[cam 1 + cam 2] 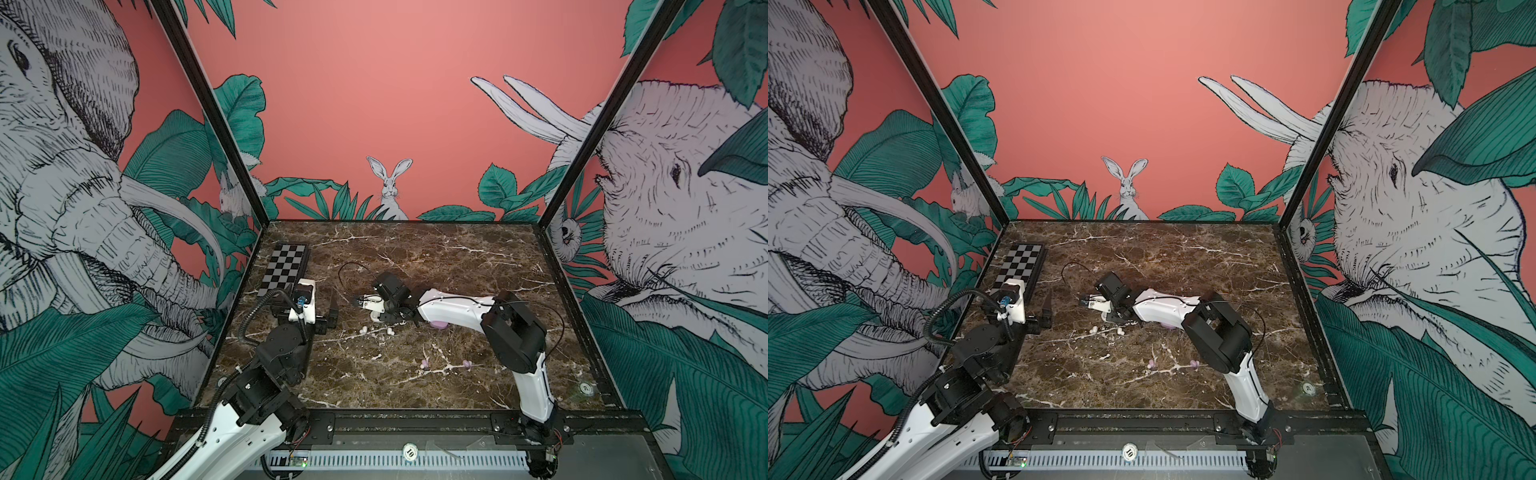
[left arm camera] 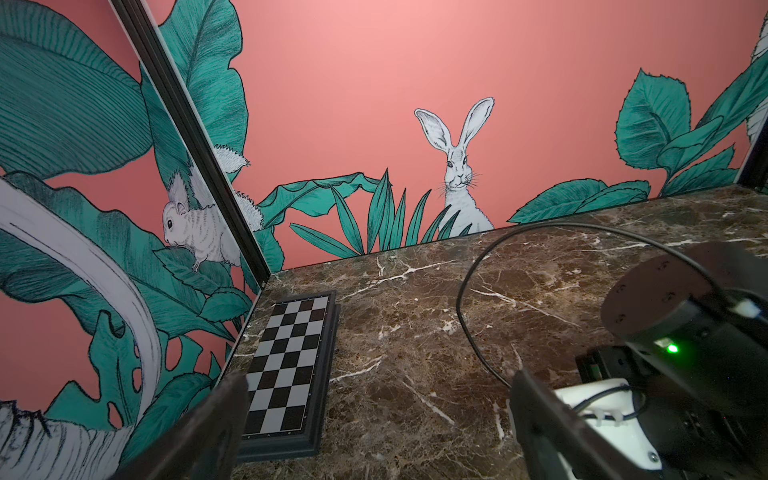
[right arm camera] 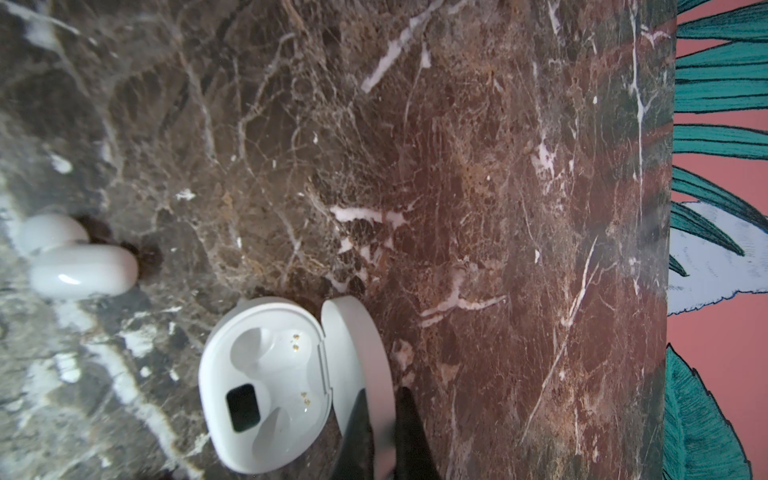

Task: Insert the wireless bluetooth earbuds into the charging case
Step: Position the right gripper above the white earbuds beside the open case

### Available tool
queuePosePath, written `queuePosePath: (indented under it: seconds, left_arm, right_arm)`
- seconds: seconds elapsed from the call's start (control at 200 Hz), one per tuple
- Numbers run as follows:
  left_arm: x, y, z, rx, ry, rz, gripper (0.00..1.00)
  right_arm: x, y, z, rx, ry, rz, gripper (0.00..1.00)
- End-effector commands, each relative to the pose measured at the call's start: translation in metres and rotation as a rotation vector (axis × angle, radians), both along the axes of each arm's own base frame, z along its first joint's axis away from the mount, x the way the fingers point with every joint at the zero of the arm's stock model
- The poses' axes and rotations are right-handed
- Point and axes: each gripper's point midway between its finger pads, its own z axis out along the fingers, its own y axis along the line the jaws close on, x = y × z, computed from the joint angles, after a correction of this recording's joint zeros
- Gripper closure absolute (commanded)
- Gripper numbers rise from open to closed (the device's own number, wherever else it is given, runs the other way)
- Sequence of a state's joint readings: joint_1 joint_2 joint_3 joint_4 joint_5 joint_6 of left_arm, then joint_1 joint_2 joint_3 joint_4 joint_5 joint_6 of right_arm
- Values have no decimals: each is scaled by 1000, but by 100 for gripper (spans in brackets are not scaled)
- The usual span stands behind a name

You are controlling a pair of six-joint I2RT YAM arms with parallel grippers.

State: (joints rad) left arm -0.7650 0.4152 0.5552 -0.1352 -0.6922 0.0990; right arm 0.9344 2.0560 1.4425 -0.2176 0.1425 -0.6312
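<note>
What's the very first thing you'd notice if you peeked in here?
Most eye-catching is the white charging case, open and empty on the marble table, with the right gripper pinching its lid. Two white earbuds lie just in front of it, and two lilac earbuds sit nearer the front edge. A checkered board rests at the far left.

Glossy plastic earbud (image 3: 83, 270), smooth plastic case (image 3: 220, 374), polished marble-look table (image 3: 457, 166).
</note>
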Motion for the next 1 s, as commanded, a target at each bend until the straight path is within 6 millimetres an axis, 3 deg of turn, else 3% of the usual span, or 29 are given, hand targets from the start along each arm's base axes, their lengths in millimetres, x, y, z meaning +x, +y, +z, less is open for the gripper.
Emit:
queuePosePath:
  seconds: [0.0,0.305,0.56,0.66,0.745,0.785,0.795,0.805,0.98,0.995]
  left_arm:
    - [0,1,3,-10,-19,3,1]
    - [0,0,3,-9,-18,-1,1]
    - [1,-2,2,-9,-14,-11,1]
    - [1,-3,2,-11,-13,-12,1]
    - [1,-2,2,-11,-12,-11,1]
    - [1,-1,2,-11,-12,-5,1]
    - [1,-1,2,-12,-12,-5,1]
    - [1,-1,2,-12,-12,-5,1]
    - [1,0,0,-17,3,3,1]
    - [1,0,-1,-19,6,2,1]
  right_arm:
    - [-3,2,15,30,-14,-9,91]
    - [-1,4,26,51,-27,-26,71]
    - [0,5,49,100,-42,-45,56]
    - [-1,6,66,141,-48,-53,48]
    - [-3,6,86,201,-62,-67,25]
    - [-4,6,98,238,-72,-71,18]
    - [-4,5,100,247,-74,-74,6]
    - [-5,5,103,257,-77,-78,3]
    - [-10,-6,163,454,-138,-131,2]
    - [-14,-10,157,452,-124,-138,2]
